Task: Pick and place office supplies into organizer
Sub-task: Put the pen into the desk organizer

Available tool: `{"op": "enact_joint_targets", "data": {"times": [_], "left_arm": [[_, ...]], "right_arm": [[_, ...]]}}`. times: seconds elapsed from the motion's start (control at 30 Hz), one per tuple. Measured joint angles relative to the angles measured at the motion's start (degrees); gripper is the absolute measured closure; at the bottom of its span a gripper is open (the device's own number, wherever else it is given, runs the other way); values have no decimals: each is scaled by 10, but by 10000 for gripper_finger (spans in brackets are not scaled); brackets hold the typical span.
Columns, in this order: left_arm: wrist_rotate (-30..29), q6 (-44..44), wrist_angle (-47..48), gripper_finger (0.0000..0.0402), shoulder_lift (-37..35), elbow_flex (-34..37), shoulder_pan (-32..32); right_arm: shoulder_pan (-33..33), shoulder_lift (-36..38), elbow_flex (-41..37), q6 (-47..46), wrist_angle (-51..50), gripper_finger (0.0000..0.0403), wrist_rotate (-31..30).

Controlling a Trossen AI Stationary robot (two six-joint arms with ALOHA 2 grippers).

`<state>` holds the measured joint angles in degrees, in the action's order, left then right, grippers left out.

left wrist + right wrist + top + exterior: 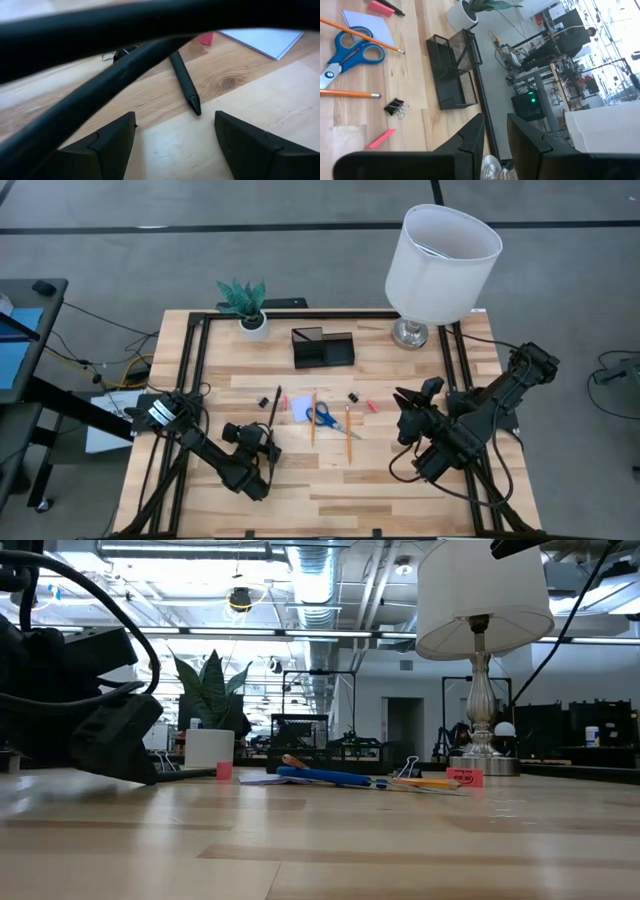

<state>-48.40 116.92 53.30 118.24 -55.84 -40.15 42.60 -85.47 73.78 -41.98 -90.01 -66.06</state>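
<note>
Our left gripper (268, 448) sits low over the table (400, 480), jaws spread wide and holding nothing; in its wrist view the two dark fingers (107, 142) flank bare wood, and the tip of the black pen (185, 85) lies just ahead of them, untouched. A black cable (100, 95) crosses that view in front of the pen. Our right gripper (408, 420) hovers at the right side of the table, well apart from the supplies; we see its fingers (470, 140) drawn close together with a narrow gap and nothing between them.

We find the supplies scattered in the middle of the table. Blue-handled scissors (322, 417) lie partly on the pale note pad (300, 408), with one wooden pencil (313, 420) on their left and another pencil (347, 432) on their right. One binder clip (353, 396) lies beyond the scissors' right, another binder clip (263, 401) sits left of the pen's far end. A small red piece (373, 407) lies right of the first clip, and a red eraser-like bit (381, 7) shows near the pad.

We see the black organizer (322, 347) standing empty toward the table's far edge, between the white plant pot (254, 323) and the lamp (440, 265). None of the supplies lies in it.
</note>
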Motion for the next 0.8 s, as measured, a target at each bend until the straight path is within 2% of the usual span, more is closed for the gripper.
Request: {"op": "enact_joint_targets", "data": {"times": [0.53,0.8], "left_arm": [[-44,-43,-42,138,1,1,1],[-46,-41,-45,138,1,1,1]], "right_arm": [[0,0,0,0,0,326,2],[0,0,0,0,0,326,2]]}}
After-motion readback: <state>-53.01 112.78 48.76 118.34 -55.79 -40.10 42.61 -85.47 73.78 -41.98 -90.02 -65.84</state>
